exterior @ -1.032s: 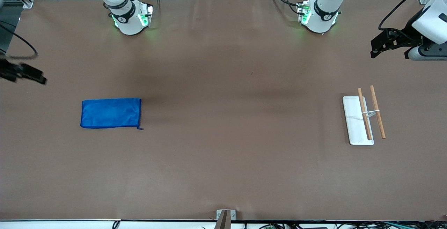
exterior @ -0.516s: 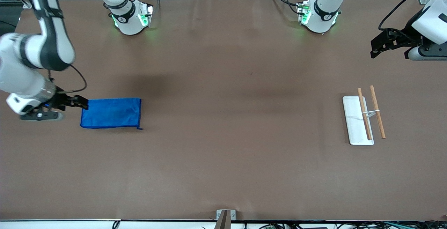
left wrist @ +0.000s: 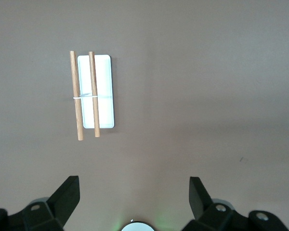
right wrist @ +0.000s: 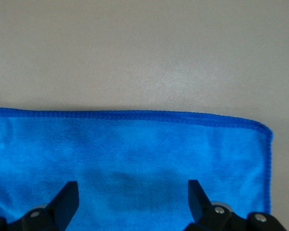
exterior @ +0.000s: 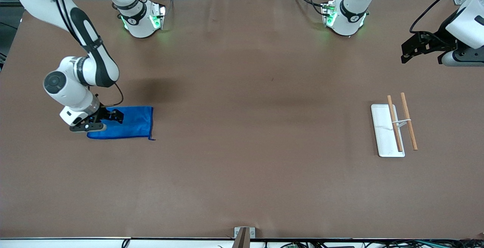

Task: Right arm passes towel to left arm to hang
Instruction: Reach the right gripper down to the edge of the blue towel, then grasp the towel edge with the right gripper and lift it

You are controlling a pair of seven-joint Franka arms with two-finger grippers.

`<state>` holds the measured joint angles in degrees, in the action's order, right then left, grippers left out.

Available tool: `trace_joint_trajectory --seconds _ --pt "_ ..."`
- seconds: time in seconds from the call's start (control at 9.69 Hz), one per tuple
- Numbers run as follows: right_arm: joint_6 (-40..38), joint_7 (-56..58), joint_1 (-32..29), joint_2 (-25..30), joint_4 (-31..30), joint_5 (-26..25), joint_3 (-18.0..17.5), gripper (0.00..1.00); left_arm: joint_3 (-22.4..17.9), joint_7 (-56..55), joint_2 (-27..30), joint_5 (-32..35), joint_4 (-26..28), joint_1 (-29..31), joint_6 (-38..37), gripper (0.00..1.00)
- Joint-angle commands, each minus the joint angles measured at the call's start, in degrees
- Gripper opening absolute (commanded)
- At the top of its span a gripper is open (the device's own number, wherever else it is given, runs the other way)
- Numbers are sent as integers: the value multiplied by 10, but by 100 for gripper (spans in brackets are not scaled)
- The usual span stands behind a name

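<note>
The bright blue towel (exterior: 128, 123) lies flat on the brown table toward the right arm's end; it also fills about the lower half of the right wrist view (right wrist: 135, 144). My right gripper (exterior: 114, 115) is open and empty, low over the towel's end that lies toward the right arm's end of the table. Its fingers (right wrist: 67, 195) stand wide apart above the cloth, and I cannot tell whether they touch it. My left gripper (exterior: 407, 51) is open and empty, and waits up in the air at the left arm's end of the table. Its fingers (left wrist: 67, 192) show in the left wrist view.
A white tray (exterior: 380, 127) with two wooden rods (exterior: 409, 127) over it stands toward the left arm's end; it also shows in the left wrist view (left wrist: 103, 91). The arm bases stand along the edge farthest from the front camera.
My right arm has swung in from the right arm's end of the table, and its gripper now hangs over the towel. The towel and my left arm have not moved.
</note>
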<state>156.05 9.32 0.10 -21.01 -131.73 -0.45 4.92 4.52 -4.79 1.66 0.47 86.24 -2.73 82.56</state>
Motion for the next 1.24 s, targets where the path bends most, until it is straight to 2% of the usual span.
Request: trace_joint_trajectory --seconds 0.0,0.21,0.31,0.41,0.62,0.72,0.83,1.13 --pt "11 2 1 -13 -10 -2 2 96 -2 -1 -5 2 16 -3 2 100" --pt "12 -1 0 -15 -16 -2 2 91 -2 -3 -5 2 16 -3 2 100" --pt "12 -2 0 -16 -16 0 1 81 -2 -3 -5 2 16 -3 2 100" --pt "12 -2 0 -23 -15 1 1 59 -2 -3 -5 3 16 -3 2 100" --pt "12 -4 -3 -32 -13 5 -1 23 -2 5 -6 6 16 -3 3 99" --pt "6 -11 -2 -31 -9 18 -3 0 -2 5 -8 6 16 -3 7 99" --pt "-11 -18 -1 -28 -1 25 -3 0 -2 2 -7 5 16 -2 7 99" --pt "-256 -14 2 29 101 26 -3 0 -1 -3 -9 6 16 -2 7 100"
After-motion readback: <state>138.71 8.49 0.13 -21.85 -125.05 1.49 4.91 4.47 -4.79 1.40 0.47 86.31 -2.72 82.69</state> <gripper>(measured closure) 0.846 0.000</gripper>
